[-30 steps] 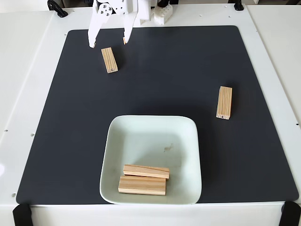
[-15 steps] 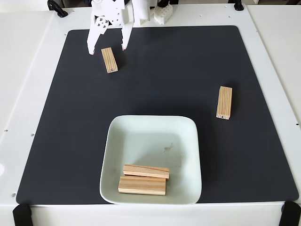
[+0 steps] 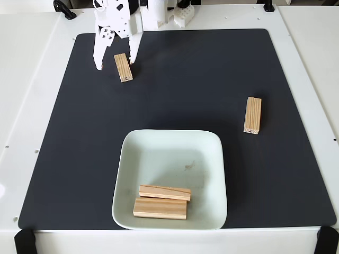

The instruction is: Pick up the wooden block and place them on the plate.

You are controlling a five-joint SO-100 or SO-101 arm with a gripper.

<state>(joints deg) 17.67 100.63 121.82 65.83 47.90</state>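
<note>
In the fixed view my white gripper [image 3: 114, 64] stands open at the far left of the black mat, one finger [image 3: 98, 57] left of a wooden block [image 3: 123, 67] and the other finger [image 3: 133, 53] right of its far end. A second wooden block [image 3: 252, 115] lies on the mat at the right. The pale mint plate [image 3: 208, 159] sits near the front edge, and two more wooden blocks [image 3: 164, 192] [image 3: 159, 208] lie side by side in its front part.
The black mat [image 3: 175, 90] covers most of the white table [image 3: 26, 79]. Black clamps [image 3: 24, 241] [image 3: 327, 240] hold the table's front corners. The arm's white base [image 3: 183, 16] stands at the back edge.
The gripper has come down and slightly left, so its open fingers now straddle the far end of the left block. The blocks and the plate have not moved.
</note>
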